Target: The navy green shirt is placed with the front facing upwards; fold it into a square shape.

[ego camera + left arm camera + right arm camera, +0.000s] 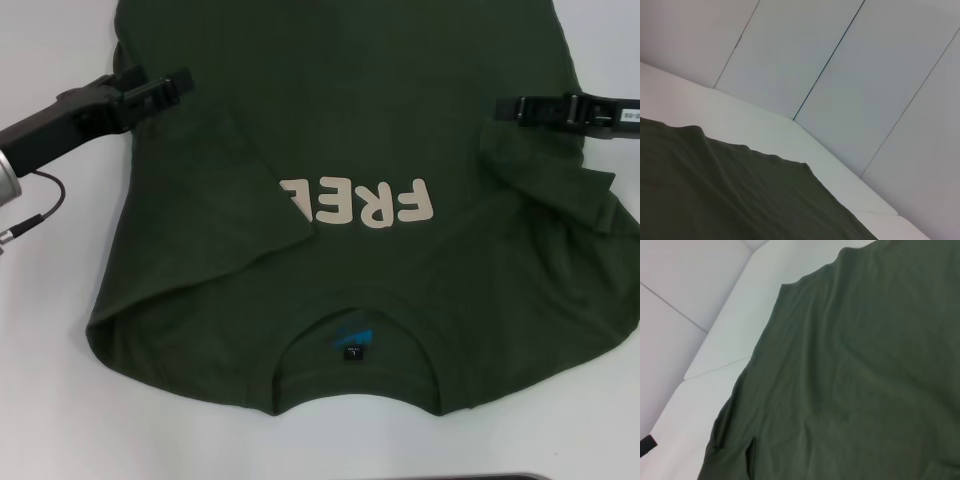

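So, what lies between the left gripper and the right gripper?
In the head view, only the navy green shirt lies between the left gripper and the right gripper: plain green cloth, above the cream lettering.

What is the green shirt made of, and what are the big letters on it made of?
The navy green shirt looks like soft matte knit cloth, probably cotton: it creases and has a ribbed neck. The cream letters look flat and smooth, probably printed on; the exact material can't be told.

place: robot test lab or staged work cell | evidence: plain white bench (60,400) with only one garment laid out | surround: pale panelled wall (850,75) with dark seams just behind the bench | no household furnishings visible | cable (40,205) on the arm
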You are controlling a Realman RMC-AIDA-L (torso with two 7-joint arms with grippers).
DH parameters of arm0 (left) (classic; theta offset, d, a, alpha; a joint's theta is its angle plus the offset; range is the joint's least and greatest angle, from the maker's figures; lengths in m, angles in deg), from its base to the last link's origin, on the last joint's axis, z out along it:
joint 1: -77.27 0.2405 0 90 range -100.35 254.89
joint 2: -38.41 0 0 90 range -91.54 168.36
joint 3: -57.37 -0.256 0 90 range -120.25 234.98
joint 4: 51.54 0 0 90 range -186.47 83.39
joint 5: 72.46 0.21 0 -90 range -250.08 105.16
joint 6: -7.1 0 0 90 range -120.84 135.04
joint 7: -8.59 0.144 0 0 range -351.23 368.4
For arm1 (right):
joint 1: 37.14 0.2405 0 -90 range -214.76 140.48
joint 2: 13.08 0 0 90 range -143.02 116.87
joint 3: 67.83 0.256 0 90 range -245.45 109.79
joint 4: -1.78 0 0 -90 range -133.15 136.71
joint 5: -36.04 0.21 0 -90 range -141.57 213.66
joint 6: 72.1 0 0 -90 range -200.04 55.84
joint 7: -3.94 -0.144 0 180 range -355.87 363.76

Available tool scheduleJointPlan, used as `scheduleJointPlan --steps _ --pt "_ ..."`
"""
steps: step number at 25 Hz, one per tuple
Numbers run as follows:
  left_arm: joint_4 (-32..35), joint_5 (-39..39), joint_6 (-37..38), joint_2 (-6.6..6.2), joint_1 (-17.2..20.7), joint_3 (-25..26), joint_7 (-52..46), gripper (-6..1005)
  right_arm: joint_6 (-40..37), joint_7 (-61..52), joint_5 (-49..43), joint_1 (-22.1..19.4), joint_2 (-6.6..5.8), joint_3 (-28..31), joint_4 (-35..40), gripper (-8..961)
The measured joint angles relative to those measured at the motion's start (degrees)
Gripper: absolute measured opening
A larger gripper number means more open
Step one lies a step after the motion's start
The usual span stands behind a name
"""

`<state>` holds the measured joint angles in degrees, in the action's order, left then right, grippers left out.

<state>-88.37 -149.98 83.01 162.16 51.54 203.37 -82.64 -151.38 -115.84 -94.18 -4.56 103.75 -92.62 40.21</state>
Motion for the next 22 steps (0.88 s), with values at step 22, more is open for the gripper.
scheduleJointPlan --steps 22 --pt "0.00 0.00 0.04 0.09 -0.11 -0.10 0.01 911 -7.57 -5.07 -0.41 -7.56 -4.74 0.32 0.33 758"
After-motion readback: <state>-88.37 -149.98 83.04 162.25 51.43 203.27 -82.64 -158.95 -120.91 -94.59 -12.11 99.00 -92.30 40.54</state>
